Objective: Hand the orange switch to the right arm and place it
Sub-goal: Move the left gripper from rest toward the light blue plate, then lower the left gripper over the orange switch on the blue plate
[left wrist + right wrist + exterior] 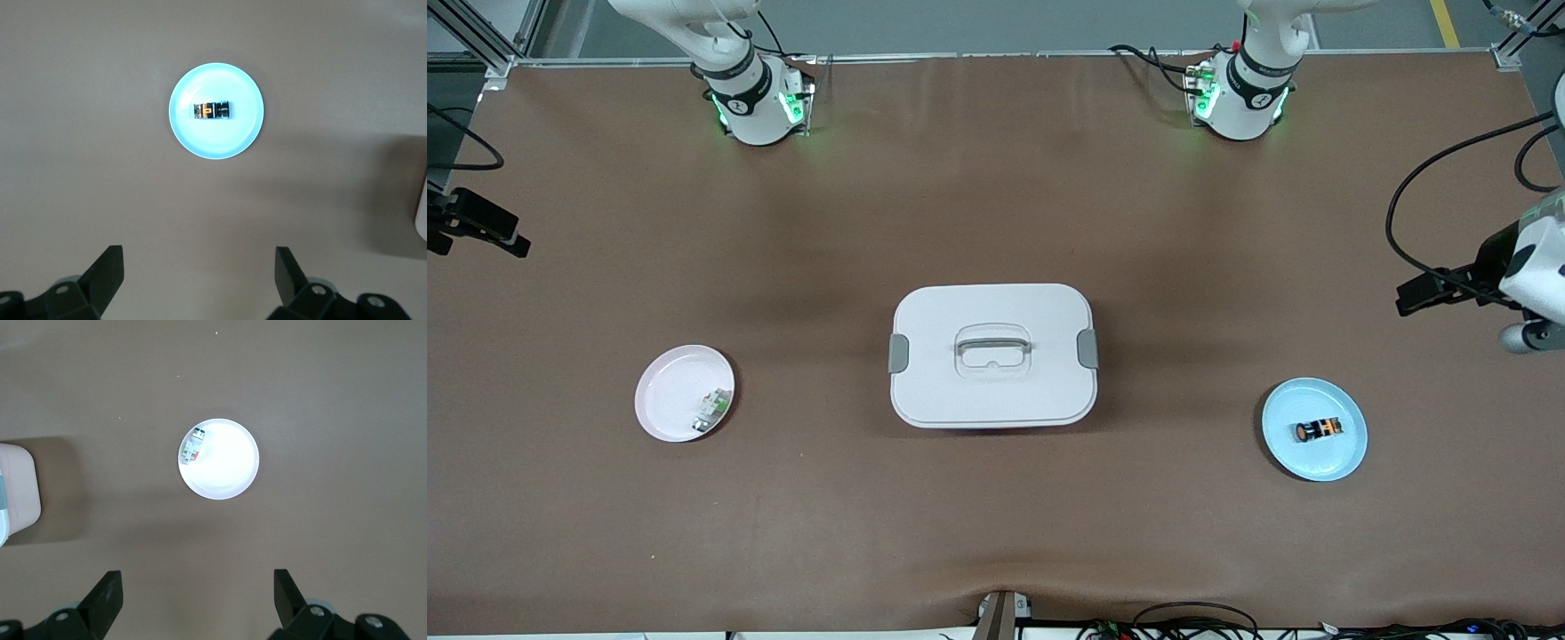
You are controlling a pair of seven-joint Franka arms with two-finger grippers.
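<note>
The orange switch is a tiny black cylinder with an orange end, lying on its side on a light blue plate toward the left arm's end of the table. In the left wrist view the orange switch lies in the middle of that plate. My left gripper hangs high over bare table beside the plate. It stands open with nothing between its fingers. My right gripper hangs over the right arm's end of the table, also open and empty.
A white lidded box with a grey handle and grey clips stands mid-table. A pink plate toward the right arm's end holds a small white-and-green flat part, which also shows in the right wrist view.
</note>
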